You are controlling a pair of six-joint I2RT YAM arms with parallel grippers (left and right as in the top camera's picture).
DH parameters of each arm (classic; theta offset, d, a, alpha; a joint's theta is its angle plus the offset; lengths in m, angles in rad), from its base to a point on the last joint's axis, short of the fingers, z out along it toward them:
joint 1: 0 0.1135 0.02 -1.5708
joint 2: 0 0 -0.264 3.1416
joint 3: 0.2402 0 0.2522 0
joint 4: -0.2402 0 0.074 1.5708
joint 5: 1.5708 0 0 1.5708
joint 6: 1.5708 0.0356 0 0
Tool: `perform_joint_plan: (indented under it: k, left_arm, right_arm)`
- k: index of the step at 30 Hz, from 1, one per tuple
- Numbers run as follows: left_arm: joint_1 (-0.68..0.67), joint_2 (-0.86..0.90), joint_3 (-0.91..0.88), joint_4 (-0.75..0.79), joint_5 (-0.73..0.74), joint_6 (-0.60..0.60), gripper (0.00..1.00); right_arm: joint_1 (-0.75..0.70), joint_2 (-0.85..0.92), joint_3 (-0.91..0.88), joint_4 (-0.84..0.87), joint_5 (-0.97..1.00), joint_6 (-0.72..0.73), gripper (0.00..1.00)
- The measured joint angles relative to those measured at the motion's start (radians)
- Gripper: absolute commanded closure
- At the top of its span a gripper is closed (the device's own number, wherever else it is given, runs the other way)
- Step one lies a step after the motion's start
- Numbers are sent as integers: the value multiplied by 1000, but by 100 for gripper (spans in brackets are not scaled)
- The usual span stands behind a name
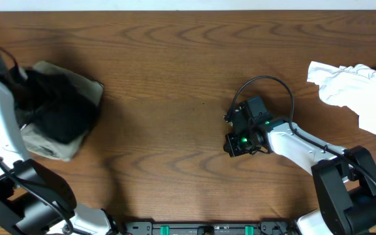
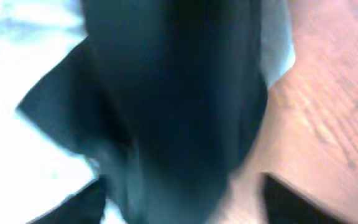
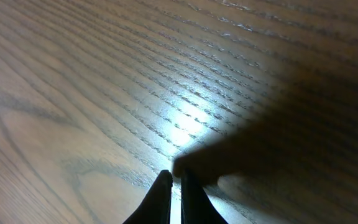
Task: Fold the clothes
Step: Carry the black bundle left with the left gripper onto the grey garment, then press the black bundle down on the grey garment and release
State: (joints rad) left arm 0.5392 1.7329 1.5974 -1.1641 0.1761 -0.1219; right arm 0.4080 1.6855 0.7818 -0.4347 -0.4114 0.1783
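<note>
A black garment lies bunched on top of a grey-beige garment at the table's left edge. A white garment lies crumpled at the far right. In the left wrist view the black garment fills the blurred frame, with the pale garment beside it. My left gripper is open, its fingers wide apart on either side of the black fabric. My right gripper is shut and empty just above bare wood, near the table's middle right.
The wooden table stretches between the two piles. The right arm's cable loops above its wrist. The arm bases stand at the front edge.
</note>
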Motion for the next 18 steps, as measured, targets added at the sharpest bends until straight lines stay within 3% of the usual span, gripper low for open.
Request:
perform_joint_plan:
  k: [9,17,18]
  left_arm:
    - [149,0,0,-117,18,-119,2]
    - [115,-11,0,-49,219,-54,1]
    - [100,-18,0,-32,245,-36,11]
  right_arm:
    - [-37,0,1,-20,-3,0,94]
    - [-45,-1,1,-22,-6,0,94]
    - [-45,-1,1,-22,-6,0,94]
